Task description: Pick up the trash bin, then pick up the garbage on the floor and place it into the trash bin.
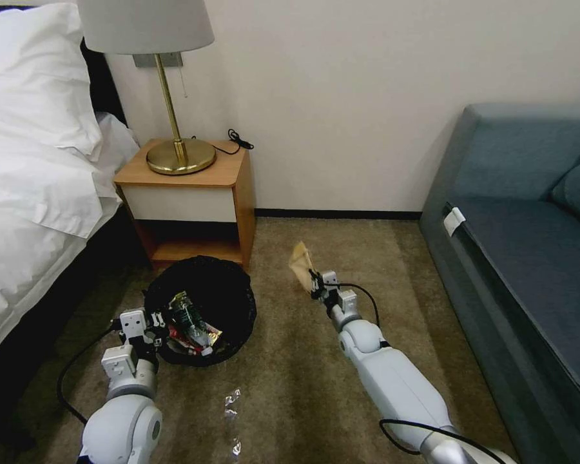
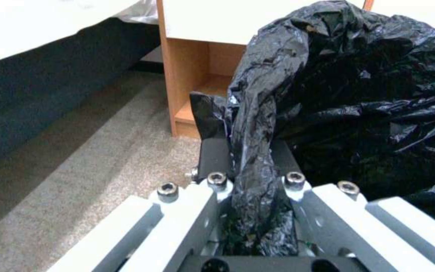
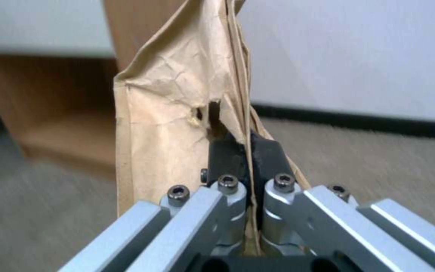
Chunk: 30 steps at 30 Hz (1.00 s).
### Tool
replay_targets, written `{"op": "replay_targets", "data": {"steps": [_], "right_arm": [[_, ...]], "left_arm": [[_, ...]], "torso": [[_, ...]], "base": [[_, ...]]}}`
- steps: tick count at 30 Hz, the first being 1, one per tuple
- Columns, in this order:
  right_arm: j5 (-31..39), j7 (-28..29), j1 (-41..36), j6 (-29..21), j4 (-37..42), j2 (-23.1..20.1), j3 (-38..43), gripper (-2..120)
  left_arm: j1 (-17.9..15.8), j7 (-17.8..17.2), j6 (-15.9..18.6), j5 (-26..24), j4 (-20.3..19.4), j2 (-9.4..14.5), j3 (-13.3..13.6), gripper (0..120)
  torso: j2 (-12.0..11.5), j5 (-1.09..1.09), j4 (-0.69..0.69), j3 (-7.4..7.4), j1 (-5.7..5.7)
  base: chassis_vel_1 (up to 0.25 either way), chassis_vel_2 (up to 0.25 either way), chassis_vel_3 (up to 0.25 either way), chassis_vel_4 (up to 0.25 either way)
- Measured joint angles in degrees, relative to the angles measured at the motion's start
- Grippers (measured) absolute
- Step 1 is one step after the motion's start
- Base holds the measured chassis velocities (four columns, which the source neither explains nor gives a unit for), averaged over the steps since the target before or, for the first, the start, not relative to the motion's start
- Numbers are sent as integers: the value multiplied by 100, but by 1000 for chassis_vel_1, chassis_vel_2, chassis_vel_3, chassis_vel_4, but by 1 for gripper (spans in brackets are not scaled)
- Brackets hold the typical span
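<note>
Trash bin (image 1: 203, 309) is held up off the carpet (image 1: 290, 386) just in front of the nightstand (image 1: 190, 200), round, lined with a crinkled glossy black bag (image 2: 358, 98) folded over the rim. Left gripper (image 1: 153, 330) is at the bin's near-left rim, fingers (image 2: 213, 155) clamped on a bunched fold of that bag. Inside the bin: a small bottle with a green label (image 1: 185, 314) and red-and-gold wrappers (image 1: 196, 338), all lying loose on the black plastic.

Right gripper (image 1: 315, 288) is held above the carpet to the right of the bin, apart from it, fingers (image 3: 227, 155) pinched together on a crumpled brown paper bag (image 1: 301, 262). Bag stands up from the jaws, creased, with a small tear near the grip.

Room to move: bed (image 1: 38, 193) with white sheets closes off the left, the wood nightstand with a brass lamp (image 1: 174, 96) stands against the wall behind the bin, and a blue-grey sofa (image 1: 528, 245) runs down the right. Open strip of beige short-pile carpet lies between bin and sofa. A few small shiny clear scraps (image 1: 231, 406) lie on the carpet near the robot, between the two arms.
</note>
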Motion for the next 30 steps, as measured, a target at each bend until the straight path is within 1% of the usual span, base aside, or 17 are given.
{"op": "replay_targets", "data": {"steps": [1,2,4,5,7,8,10,11,13,19,30], "right_arm": [[91,92,-21,-28,319,-7,-129,0],[91,92,-21,-28,319,-7,-129,0],[292,340,-61,-142,1048,-37,-470,0],[292,340,-61,-142,1048,-37,-470,0],[459,591,-76,-276,1571,-45,-809,0],[459,591,-76,-276,1571,-45,-809,0],[519,720,-78,-375,1910,-44,-1066,0],[519,720,-78,-375,1910,-44,-1066,0],[530,809,-117,-468,2190,-32,-1293,0],[494,879,-271,-558,2449,51,-1602,0],[386,880,-326,-585,2447,238,-1805,0]], "left_arm": [[-4,1,0,0,12,-5,8,4],[-4,1,0,0,12,-5,8,4],[-13,1,-6,0,22,-20,18,4],[-13,1,-6,0,22,-20,18,4],[-15,3,-8,3,29,-33,30,4],[-15,3,-8,3,29,-33,30,4],[-13,4,-11,7,29,-41,32,4],[-13,4,-11,7,29,-41,32,4],[2,4,-14,12,19,-52,29,4],[9,6,-25,44,15,-73,34,4],[-34,10,-25,107,40,-154,78,4]], "torso": [[0,0,0,-1,0],[0,0,0,-1,0],[0,0,1,-1,0],[0,0,1,-1,0],[0,-1,1,-1,0],[0,-1,1,-1,0],[0,-1,1,-1,0],[0,-1,1,-1,0],[0,0,1,-1,0],[0,0,1,-1,0],[0,0,1,-1,0]], "base": [[0,0,0,0],[0,0,0,0],[0,0,0,0],[0,0,0,0],[0,0,0,0],[0,0,0,0],[0,0,0,0],[0,0,0,0],[0,0,0,0],[0,0,0,0],[0,0,0,0]]}}
